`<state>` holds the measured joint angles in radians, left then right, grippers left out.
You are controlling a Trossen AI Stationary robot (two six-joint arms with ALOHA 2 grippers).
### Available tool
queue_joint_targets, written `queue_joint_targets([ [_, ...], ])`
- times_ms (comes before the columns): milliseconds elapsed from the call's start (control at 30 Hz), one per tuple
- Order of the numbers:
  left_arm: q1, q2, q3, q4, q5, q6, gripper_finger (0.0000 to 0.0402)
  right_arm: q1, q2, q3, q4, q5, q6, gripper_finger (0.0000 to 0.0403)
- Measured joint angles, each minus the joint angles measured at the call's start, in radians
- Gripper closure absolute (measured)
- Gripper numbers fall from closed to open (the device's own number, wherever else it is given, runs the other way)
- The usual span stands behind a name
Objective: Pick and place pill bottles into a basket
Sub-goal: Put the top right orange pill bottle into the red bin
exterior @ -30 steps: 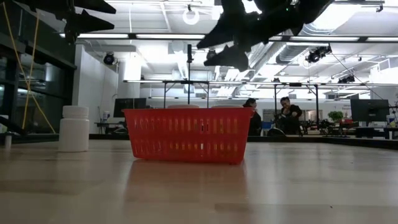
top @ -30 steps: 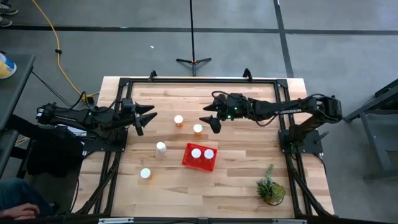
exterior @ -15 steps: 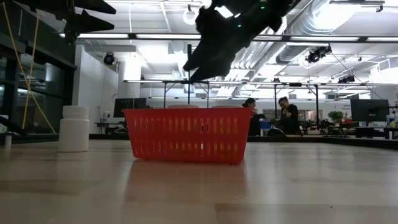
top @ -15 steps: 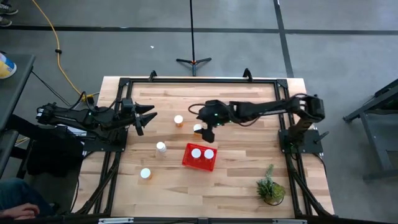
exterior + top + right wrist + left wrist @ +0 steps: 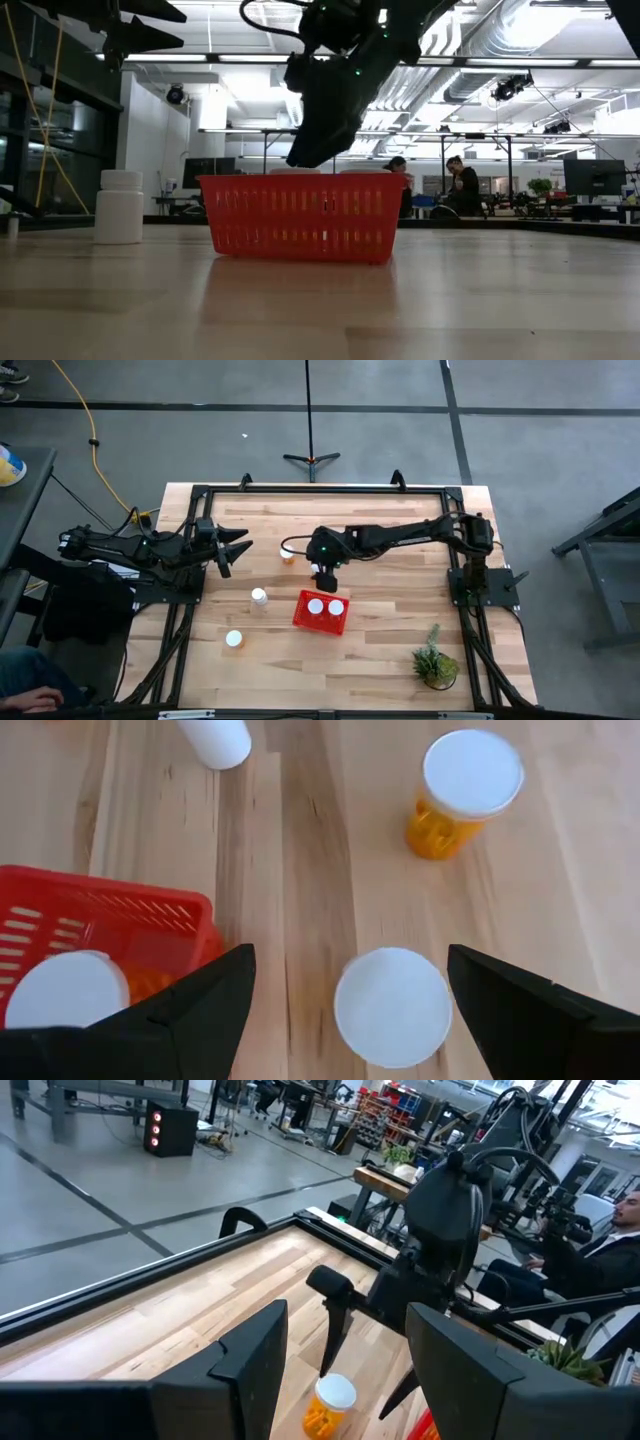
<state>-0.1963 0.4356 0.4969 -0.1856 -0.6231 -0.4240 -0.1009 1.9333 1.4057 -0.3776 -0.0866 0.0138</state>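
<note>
The red basket (image 5: pixel 321 611) stands near the table's middle with two white-capped bottles (image 5: pixel 325 606) in it; it also shows in the low view (image 5: pixel 305 215). My right gripper (image 5: pixel 350 970) is open and points down, its fingers on either side of a white-capped bottle (image 5: pixel 392 1007) without touching it, just beyond the basket's far side (image 5: pixel 100 915). In the high view this gripper (image 5: pixel 323 572) hides that bottle. An orange bottle (image 5: pixel 287 553), a whitish bottle (image 5: pixel 259 597) and another orange bottle (image 5: pixel 234 639) stand upright on the table. My left gripper (image 5: pixel 236 548) is open and empty at the left.
A green potted plant (image 5: pixel 435 660) stands at the near right corner. A black frame (image 5: pixel 300 488) runs around the table. In the right wrist view the orange bottle (image 5: pixel 465 790) and the whitish bottle (image 5: pixel 215 740) stand beyond the fingers.
My right gripper has moved toward the table's left edge and down, tipping from reaching level to pointing down, and now stands over the bottle beside the basket's far side. Its fingers stay open. The bottles and the basket have not moved.
</note>
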Motion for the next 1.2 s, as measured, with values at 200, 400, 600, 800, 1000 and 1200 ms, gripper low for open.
queue_joint_targets([
  [200,0.0,0.0,0.0,0.0,0.003,0.0,0.0163,-0.015,0.006,0.0,-0.047,0.026,-0.087,0.0082],
  [400,0.0,0.0,0.0,0.0,0.003,0.0,0.0163,-0.036,0.011,0.0,-0.039,0.002,-0.112,0.0082],
  [600,0.0,0.0,0.0,0.0,0.003,0.0,0.0163,-0.043,0.061,-0.001,-0.017,-0.034,-0.136,0.0082],
  [800,0.0,0.0,0.0,0.002,0.003,0.0,0.0163,-0.043,0.081,-0.001,-0.007,-0.033,-0.119,0.0082],
  [1000,0.0,0.0,0.0,0.002,0.002,-0.001,0.0163,-0.043,0.081,-0.001,-0.006,-0.028,-0.152,0.0085],
  [1200,0.0,0.0,0.0,0.002,0.002,-0.002,0.0163,-0.043,0.084,-0.001,-0.005,-0.029,-0.164,0.0098],
])
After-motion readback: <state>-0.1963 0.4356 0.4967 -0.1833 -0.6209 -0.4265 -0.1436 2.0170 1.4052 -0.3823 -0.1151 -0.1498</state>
